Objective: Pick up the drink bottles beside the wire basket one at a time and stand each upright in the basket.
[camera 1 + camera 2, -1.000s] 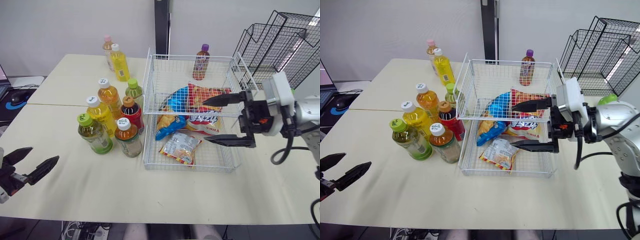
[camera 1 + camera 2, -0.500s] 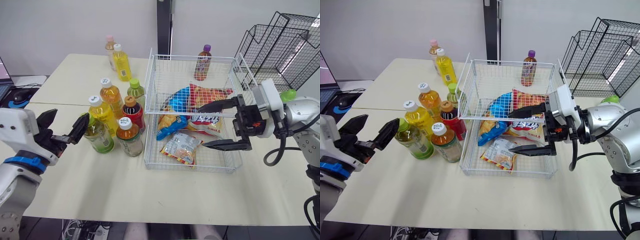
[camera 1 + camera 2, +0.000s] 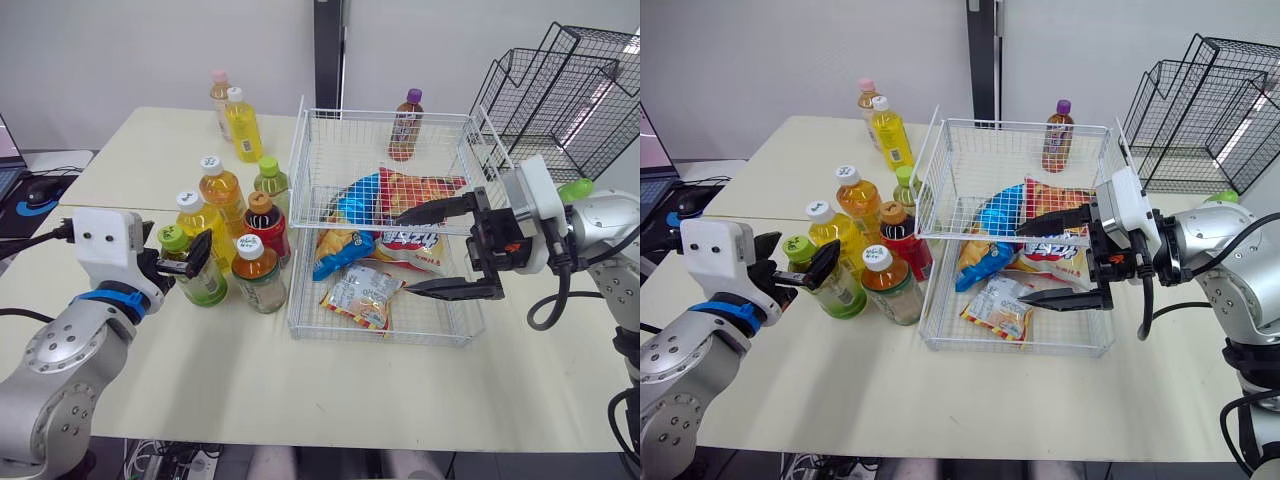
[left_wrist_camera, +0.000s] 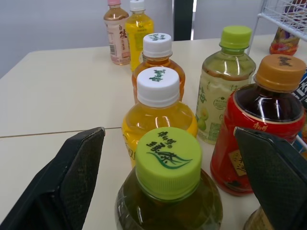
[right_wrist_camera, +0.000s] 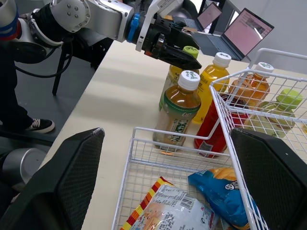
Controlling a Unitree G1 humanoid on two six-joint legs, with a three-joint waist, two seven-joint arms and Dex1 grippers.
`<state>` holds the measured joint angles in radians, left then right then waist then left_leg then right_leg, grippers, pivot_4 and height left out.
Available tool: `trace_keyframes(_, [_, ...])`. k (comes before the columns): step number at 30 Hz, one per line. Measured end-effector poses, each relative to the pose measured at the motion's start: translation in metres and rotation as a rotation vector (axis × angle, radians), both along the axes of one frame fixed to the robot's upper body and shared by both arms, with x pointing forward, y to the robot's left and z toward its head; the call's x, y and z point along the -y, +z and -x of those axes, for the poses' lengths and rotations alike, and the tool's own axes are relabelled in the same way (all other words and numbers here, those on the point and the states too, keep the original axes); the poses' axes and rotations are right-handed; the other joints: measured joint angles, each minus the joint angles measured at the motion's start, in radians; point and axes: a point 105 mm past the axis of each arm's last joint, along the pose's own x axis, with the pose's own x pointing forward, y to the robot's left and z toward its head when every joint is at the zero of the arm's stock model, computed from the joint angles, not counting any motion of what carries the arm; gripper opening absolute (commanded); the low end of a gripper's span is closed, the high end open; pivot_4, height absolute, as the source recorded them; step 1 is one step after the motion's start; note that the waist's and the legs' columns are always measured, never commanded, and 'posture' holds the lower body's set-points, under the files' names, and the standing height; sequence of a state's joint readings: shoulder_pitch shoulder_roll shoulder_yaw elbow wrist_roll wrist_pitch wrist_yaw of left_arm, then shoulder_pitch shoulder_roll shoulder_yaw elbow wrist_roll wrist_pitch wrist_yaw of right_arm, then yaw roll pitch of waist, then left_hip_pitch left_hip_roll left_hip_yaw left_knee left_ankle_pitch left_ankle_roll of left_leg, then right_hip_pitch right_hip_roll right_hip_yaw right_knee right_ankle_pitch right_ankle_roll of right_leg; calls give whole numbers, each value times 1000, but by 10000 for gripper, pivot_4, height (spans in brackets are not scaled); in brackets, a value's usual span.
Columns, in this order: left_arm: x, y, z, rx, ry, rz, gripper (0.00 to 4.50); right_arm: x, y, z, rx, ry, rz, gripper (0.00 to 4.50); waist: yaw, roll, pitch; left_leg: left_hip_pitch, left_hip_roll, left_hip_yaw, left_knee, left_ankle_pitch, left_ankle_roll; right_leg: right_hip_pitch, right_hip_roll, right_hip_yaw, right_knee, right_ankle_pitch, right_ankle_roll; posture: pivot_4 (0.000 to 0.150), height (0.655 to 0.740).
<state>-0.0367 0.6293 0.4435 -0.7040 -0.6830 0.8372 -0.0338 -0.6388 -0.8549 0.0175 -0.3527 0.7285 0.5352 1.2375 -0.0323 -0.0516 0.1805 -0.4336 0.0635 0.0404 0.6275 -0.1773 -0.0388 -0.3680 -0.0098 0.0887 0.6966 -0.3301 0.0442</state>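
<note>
Beside the wire basket (image 3: 380,113), on the side of the robot's left arm, a cluster of drink bottles stands on the table (image 3: 300,390), and the one at its front outer corner, the green-capped bottle (image 4: 168,163), is the one the coming move turns on. It stands upright with its long axis vertical. It sits straight ahead of the left end effector (image 3: 178,262), whose two black fingers (image 4: 72,177) are spread wide and flank the cap, one on each side, with a gap showing between each pad and the bottle. So the target lies along the line of the fingers rather than off to a side, and closing looks like the step in hand. The crowding matters: a white-capped yellow bottle (image 4: 158,112) stands just behind it, and a red-labelled bottle (image 4: 261,120) is close by the finger on the basket side, so that finger has little room. The right end effector (image 3: 408,251) — also spread, holding nothing — hovers over the snack bags (image 3: 385,240) in the basket, well apart from the cluster, so the left arm is plainly the nearer one. Once the bottle is lifted, its way to the basket runs toward the robot's right, over the neighbouring caps.
</note>
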Motion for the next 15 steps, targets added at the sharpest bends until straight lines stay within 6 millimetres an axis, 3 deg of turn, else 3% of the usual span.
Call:
trace_keyframes(2, [3,0,-1,5,-10,6,45000,-1,0,1,4,3,2,44926,0,0,0,0,0,0,0,0,0,0,0,0,0,0,0,1500,7268])
trace_keyframes(4, [4,1,-2,13,-10,13,41062,-1,0,2,7,6,4,45000,0,0,0,0,0,0,0,0,0,0,0,0,0,0,0,1500,7268])
trace_keyframes(11, [7,6,-4,38,-23,27,19541,0,0,3,8,2,3,45000,0,0,0,0,0,0,0,0,0,0,0,0,0,0,0,1500,7268])
trace_keyframes(13, [7,6,-4,36,-23,28,14770,0,0,3,7,1,3,45000,0,0,0,0,0,0,0,0,0,0,0,0,0,0,0,1500,7268])
trace_keyframes(15, [7,5,-4,34,-19,25,13284,0,0,3,9,-3,0,45000,0,0,0,0,0,0,0,0,0,0,0,0,0,0,0,1500,7268])
